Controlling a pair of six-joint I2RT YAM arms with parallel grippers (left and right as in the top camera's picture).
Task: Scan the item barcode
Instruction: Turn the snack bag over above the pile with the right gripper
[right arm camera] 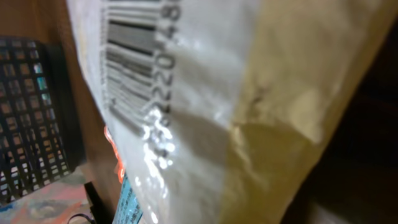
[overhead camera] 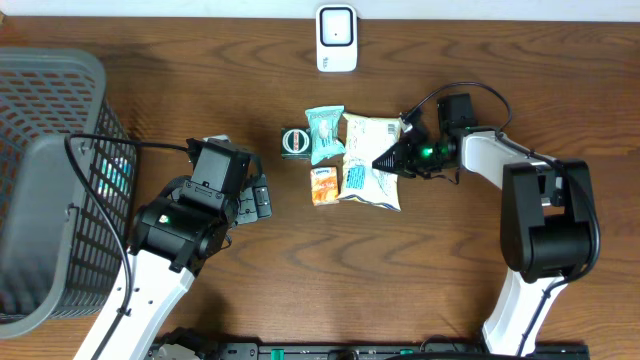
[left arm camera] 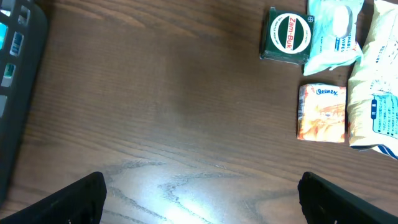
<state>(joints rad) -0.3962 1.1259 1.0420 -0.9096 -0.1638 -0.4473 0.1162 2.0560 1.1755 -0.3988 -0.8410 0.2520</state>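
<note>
overhead looks straight down on the whole table. left wrist looks down from low over the wood, sharing the kleenex pack with overhead. right wrist sits almost against the cream bag.

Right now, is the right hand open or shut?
Shut on the snack bag: the right hand sits at its edge, and its barcode side fills the wrist view.
</note>
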